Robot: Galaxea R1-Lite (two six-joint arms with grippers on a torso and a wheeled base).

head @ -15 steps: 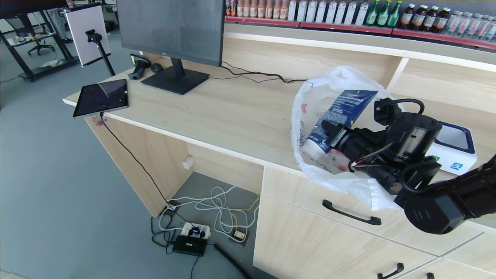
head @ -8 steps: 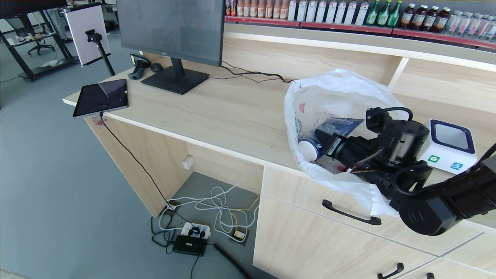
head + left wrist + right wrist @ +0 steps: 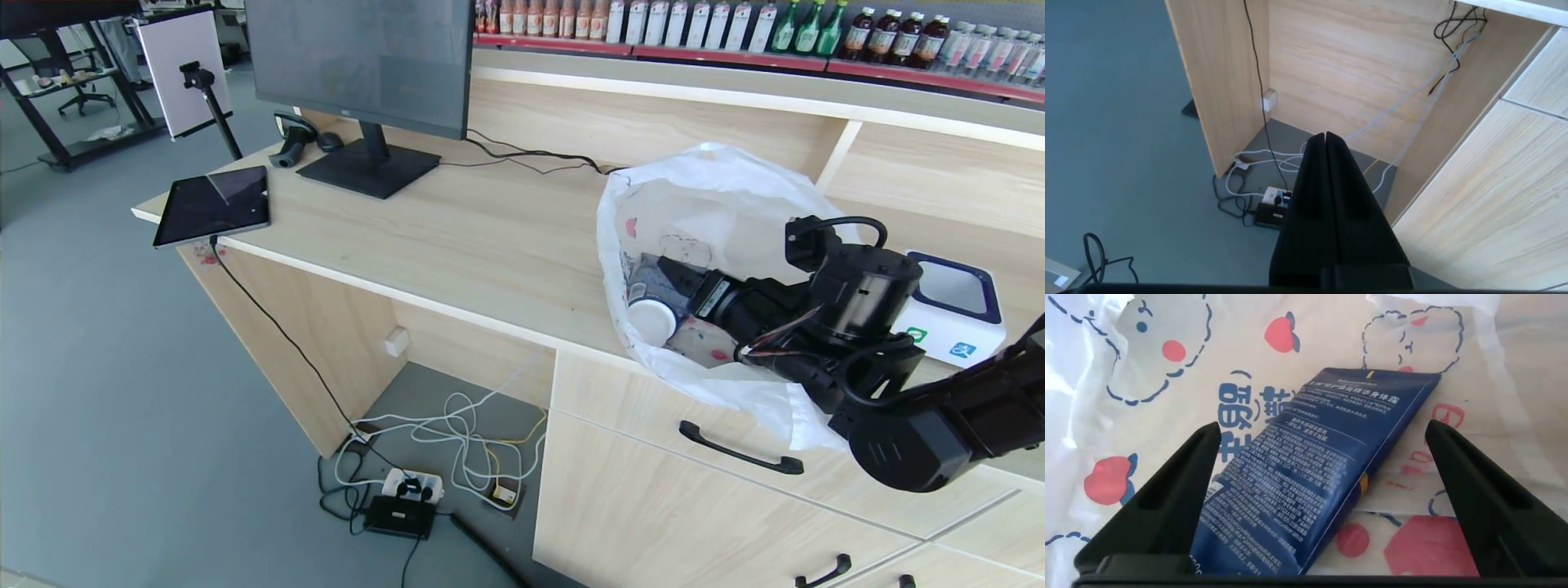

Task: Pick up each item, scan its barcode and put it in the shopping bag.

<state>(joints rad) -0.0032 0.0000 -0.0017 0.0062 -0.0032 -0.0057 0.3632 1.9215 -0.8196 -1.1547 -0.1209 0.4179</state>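
Observation:
A white plastic shopping bag [image 3: 710, 204] with red and blue prints stands open on the wooden counter [image 3: 490, 237]. My right gripper [image 3: 673, 273] is inside the bag's mouth. In the right wrist view the right gripper [image 3: 1323, 433] is open, its two dark fingers [image 3: 1167, 506] spread wide. A dark blue tube [image 3: 1323, 490] lies flat on the bag's bottom, free between them. Its white cap [image 3: 651, 320] points toward the counter's front edge. My left gripper [image 3: 1325, 147] is shut with nothing in it, hanging low beside the counter above the floor.
A white and blue barcode scanner box [image 3: 951, 314] sits just right of the bag. At the counter's left end are a monitor [image 3: 359, 57], a tablet [image 3: 212, 204] and a handheld scanner [image 3: 290, 139]. Drawers with black handles [image 3: 739, 449] lie below. Cables and a power strip [image 3: 1274, 200] are on the floor.
The right gripper opened inside the bag and let go of the blue tube, which it held there a second ago. The tube now lies released on the bag's bottom, and the bag's shape shifted.

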